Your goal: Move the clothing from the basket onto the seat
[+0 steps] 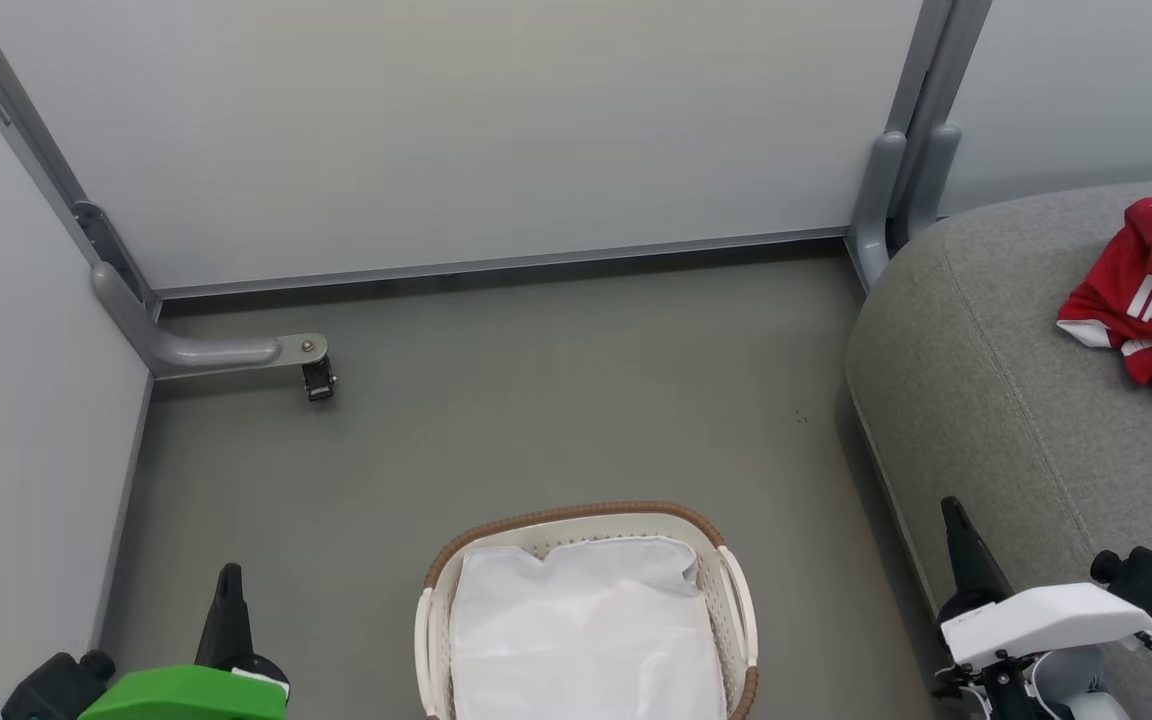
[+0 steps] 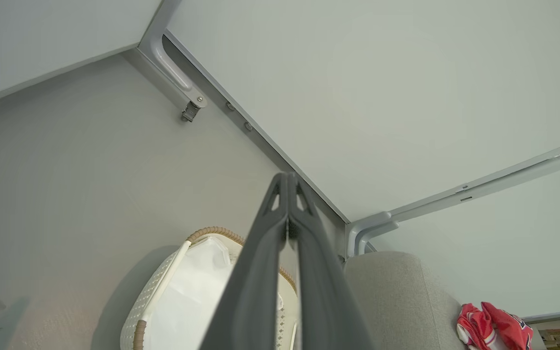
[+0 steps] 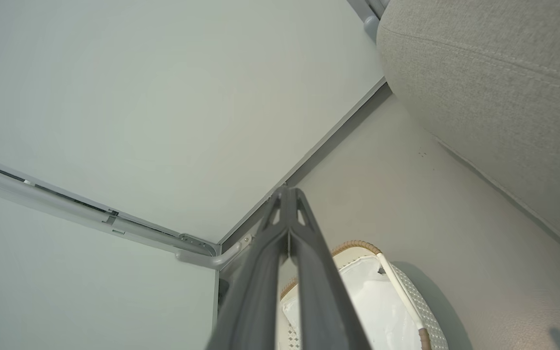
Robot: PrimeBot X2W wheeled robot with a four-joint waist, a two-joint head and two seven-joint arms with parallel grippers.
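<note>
The basket (image 1: 576,515) sits on the floor (image 1: 536,400) at 6 o'clock in the head view, its brown rim ringing a flat white sheet (image 1: 586,630). The red clothing (image 1: 1151,300) lies bunched on the seat (image 1: 996,400) at 3 o'clock, cut off by the view's edge, so it may be one garment or several. The left claw (image 1: 229,580) at 7 o'clock and the right claw (image 1: 954,515) at 4 o'clock both have fingers pressed together, holding nothing. The right claw is just beside the seat's rounded front edge. Bare floor runs from the basket toward the partition panels (image 1: 436,130) at 12 o'clock, with a castor (image 1: 319,380) at 10 o'clock.
</note>
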